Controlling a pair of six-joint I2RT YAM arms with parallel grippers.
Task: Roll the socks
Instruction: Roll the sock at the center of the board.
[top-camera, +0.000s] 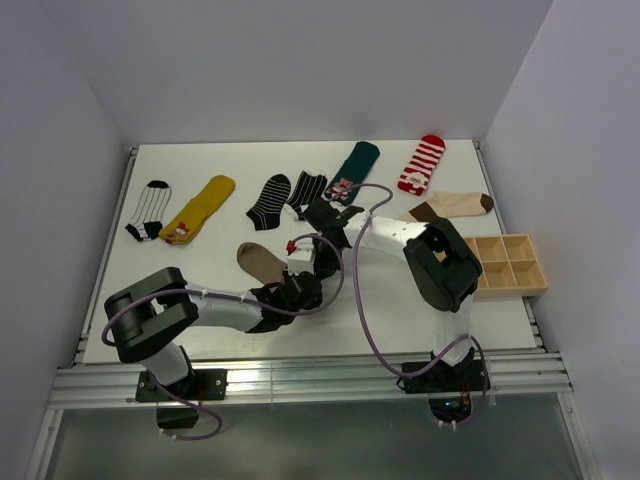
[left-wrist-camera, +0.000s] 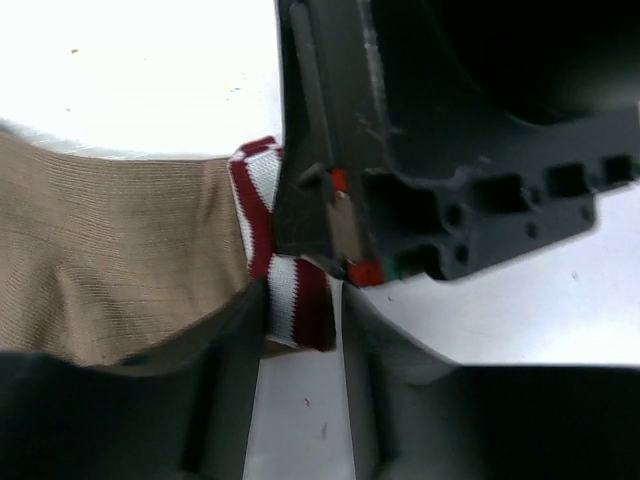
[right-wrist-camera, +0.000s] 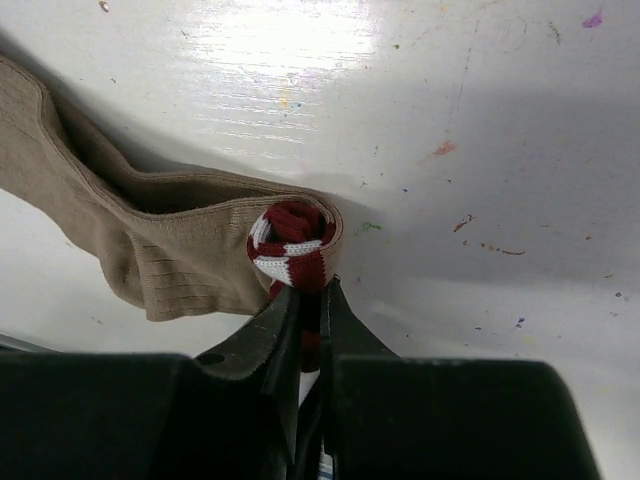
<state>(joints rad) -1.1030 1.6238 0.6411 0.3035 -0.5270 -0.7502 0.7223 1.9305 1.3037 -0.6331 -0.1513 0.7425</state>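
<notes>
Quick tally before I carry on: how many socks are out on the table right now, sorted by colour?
black-and-white striped socks: 3
yellow sock: 1
dark green sock: 1
red-and-white striped sock: 1
cream sock with brown toe and heel: 1
brown sock with red-and-white cuff: 1
Total: 8 socks

A robotics lab cell is indicated: a white tabletop (top-camera: 250, 162) is enclosed by plain pale walls (top-camera: 300, 70), the cabled left arm (top-camera: 215, 308) and right arm (top-camera: 400, 235) are bolted to an aluminium rail (top-camera: 300, 385), and socks (top-camera: 420, 165) are laid out in a row.
</notes>
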